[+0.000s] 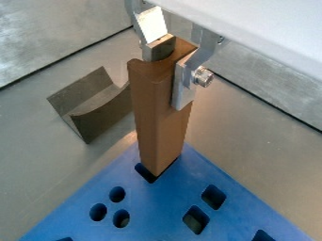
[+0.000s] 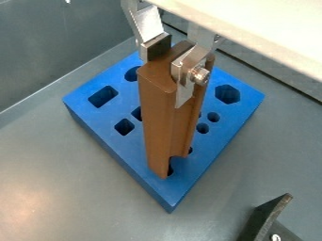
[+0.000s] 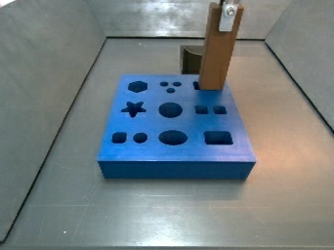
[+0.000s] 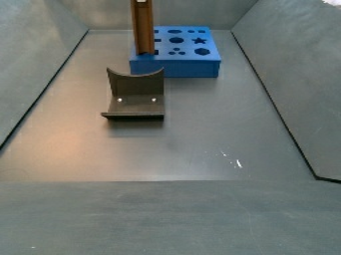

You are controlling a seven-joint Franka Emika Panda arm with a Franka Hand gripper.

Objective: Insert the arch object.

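Observation:
The arch object (image 1: 90, 105), a dark olive-brown block with a curved notch, lies on the grey floor beside the blue board (image 1: 82, 207). It also shows in both side views (image 4: 135, 97) (image 3: 190, 56), apart from the board. My gripper (image 1: 174, 58) is above the board's corner, shut on the top of a tall light-brown post (image 1: 161, 118). The post stands upright with its lower end just over a corner hole of the board (image 2: 90, 105). The gripper (image 2: 172, 60) and the post (image 2: 167, 122) show in both wrist views. The arch object is not held.
The blue board (image 3: 177, 168) has several shaped holes, including a star and circles. It sits near the back of a grey walled bin (image 4: 54, 80). The post (image 3: 218, 54) (image 4: 140, 28) rises at the board's corner nearest the arch object.

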